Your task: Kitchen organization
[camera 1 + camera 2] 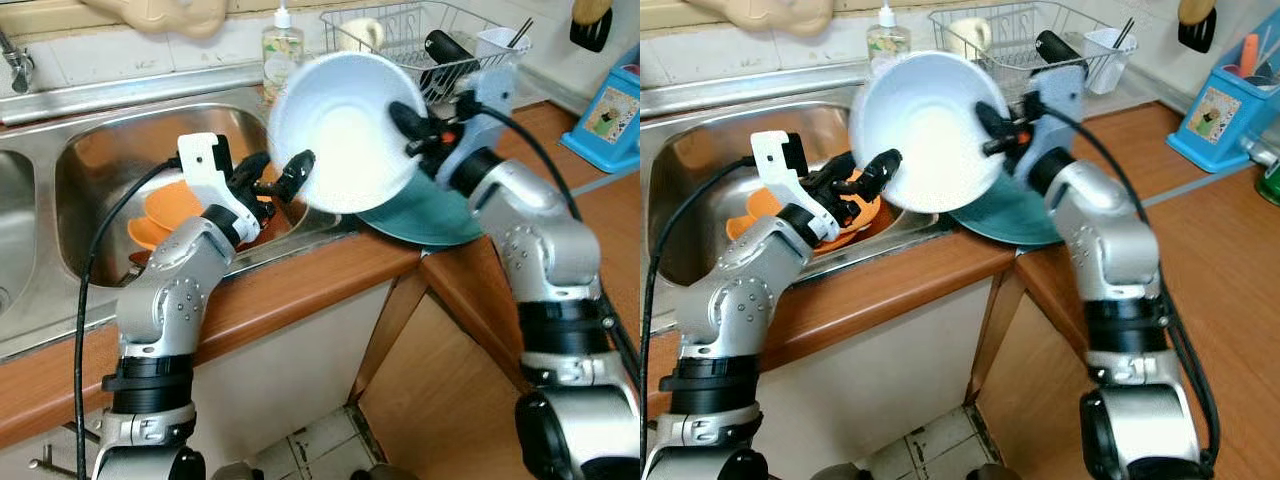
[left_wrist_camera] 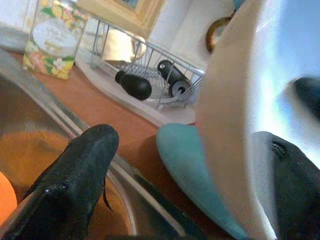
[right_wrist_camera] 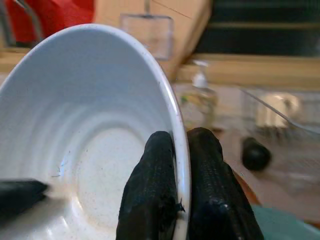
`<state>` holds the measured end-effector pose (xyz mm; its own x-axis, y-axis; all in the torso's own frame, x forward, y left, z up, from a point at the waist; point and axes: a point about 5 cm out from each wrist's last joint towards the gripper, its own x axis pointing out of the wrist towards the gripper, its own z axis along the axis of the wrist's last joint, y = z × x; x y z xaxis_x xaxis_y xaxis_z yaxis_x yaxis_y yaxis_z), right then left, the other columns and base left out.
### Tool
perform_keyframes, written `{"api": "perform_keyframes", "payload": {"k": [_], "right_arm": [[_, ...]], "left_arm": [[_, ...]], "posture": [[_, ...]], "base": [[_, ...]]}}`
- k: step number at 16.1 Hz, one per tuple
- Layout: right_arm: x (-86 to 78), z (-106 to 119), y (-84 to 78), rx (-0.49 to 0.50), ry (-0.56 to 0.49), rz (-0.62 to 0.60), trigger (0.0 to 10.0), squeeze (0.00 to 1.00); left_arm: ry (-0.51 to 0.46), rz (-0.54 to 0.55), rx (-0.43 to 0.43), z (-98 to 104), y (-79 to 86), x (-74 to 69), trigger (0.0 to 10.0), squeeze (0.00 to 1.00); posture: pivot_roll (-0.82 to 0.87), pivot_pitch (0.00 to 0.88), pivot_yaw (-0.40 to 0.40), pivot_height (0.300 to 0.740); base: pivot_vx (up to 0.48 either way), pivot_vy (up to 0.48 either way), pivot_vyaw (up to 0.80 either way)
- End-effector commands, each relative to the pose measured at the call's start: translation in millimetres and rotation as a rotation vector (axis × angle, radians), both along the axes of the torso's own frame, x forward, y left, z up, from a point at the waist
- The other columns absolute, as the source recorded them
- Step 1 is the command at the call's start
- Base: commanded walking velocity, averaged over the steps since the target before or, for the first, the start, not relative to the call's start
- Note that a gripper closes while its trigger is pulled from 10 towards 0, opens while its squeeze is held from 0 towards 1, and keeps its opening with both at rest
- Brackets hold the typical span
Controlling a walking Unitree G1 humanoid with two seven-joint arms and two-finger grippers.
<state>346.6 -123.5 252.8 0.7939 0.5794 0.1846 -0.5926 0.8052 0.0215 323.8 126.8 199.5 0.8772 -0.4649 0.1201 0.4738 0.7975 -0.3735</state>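
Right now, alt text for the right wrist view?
The right gripper pinches the rim of a white bowl, one black finger inside and one outside; the bowl is tilted so its ridged inside faces the camera. Behind, blurred, are a soap bottle and a wire dish rack.

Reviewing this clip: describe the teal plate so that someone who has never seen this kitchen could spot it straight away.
Start at the steel sink and move to the wooden counter at its corner, in front of the wire dish rack. The teal plate lies there, below the white bowl that the right tool pinches by its rim. It is the only blue-green dish; those in the sink are orange.
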Motion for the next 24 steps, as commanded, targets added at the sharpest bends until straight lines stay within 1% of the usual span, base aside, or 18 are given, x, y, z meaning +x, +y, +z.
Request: {"api": "perform_keyframes", "payload": {"k": [1,2,3,5,6,7,9,11,14,17,24], "right_arm": [[-4.4,10,-0.1,0.031,-0.046,0.020,0.0,0.00],[-4.6,9,-0.3,0.040,-0.043,0.019,0.0,0.00],[-4.9,8,-1.2,0.049,-0.035,0.010,0.0,0.00],[-6.0,4,-1.9,0.053,-0.019,-0.008,0.0,0.00],[-6.4,0,-3.0,0.070,0.008,-0.039,0.0,0.00],[-6.8,-2,-3.1,0.076,0.014,-0.046,0.0,0.00],[-10.3,-11,-1.1,0.083,0.036,-0.071,0.0,0.00],[-12.8,-16,1.2,0.087,0.045,-0.077,0.0,0.00],[-13.1,-17,5.0,0.095,0.056,-0.086,0.0,0.00],[-11.9,-15,5.1,0.098,0.052,-0.090,0.0,0.00],[-11.7,-15,7.3,0.091,0.050,-0.094,0.0,0.00]], "left_arm": [[-0.002,-0.004,-0.021,2,0.1,2.2,4.9,0.00],[-0.003,-0.003,-0.015,2,0.3,2.4,0.7,0.00],[-0.006,0.005,-0.003,0,1.2,3.2,0.0,0.00],[-0.015,0.007,-0.006,1,1.9,3.7,0.0,0.00],[-0.022,-0.005,-0.018,1,0.6,2.1,0.0,0.00],[-0.021,-0.008,-0.014,-1,0.0,1.3,0.0,0.00],[-0.008,-0.013,0.032,-10,-1.2,-3.8,0.0,0.00],[-0.007,-0.009,0.027,-11,-1.4,-5.9,0.0,0.00],[-0.002,-0.009,0.025,-14,-2.1,-7.9,0.0,0.00],[-0.002,-0.015,0.023,-15,-2.8,-9.5,0.0,0.00],[-0.007,-0.011,0.022,-15,-3.2,-9.0,0.0,0.00]], "posture": [[-0.15,0.000,0.014,0.740],[-0.15,0.000,0.014,0.740],[-0.15,0.000,0.014,0.740],[-0.15,0.000,0.014,0.740],[-0.15,0.000,0.018,0.740],[-0.15,0.000,0.018,0.740],[-0.15,0.000,0.021,0.740],[-0.15,0.000,0.017,0.740],[-0.15,0.000,0.016,0.740],[-0.14,0.000,0.015,0.740],[-0.15,0.000,0.014,0.740]], "base": [[0.000,0.000,0.00],[0.000,0.000,0.00],[0.000,0.000,0.00],[0.000,0.000,0.00],[0.000,0.000,0.00],[0.000,0.000,0.00],[0.000,0.000,0.00],[0.000,0.000,0.00],[0.000,0.000,0.00],[0.000,0.000,0.00],[0.000,0.000,0.00]]}}
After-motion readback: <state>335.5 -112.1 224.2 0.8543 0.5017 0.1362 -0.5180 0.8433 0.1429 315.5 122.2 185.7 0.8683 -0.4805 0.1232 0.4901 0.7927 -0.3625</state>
